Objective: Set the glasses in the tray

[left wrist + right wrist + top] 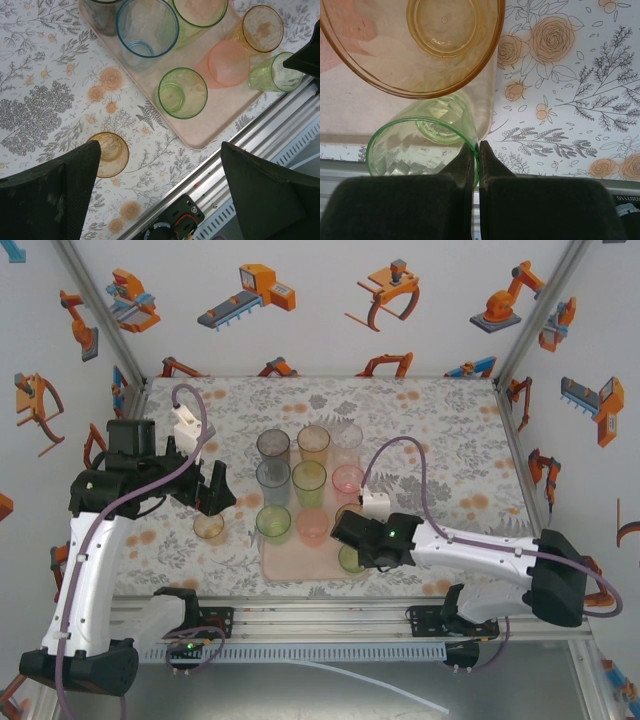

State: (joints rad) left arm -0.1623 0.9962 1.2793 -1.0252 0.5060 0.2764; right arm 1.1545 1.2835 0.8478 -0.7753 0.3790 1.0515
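Right gripper (476, 146): fingers clamped on green glass (405, 150) rim, at tray (220, 120) near-right corner | Left gripper (160, 165): fingers wide apart above amber glass (109, 154), on tablecloth (450, 440) just left of tray | Open room: tablecloth right of tray

Flat table under a grey-and-orange floral cloth (450, 440), bearing a pale-pink rectangular plastic tray (300, 564) at front middle; left of it, apart, an upright amber translucent tumbler (209, 528).

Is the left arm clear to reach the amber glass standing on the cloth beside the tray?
Probably yes. The left hand hangs open right by the amber glass, which stands alone on the cloth, apart from the tray; nothing sits between them.
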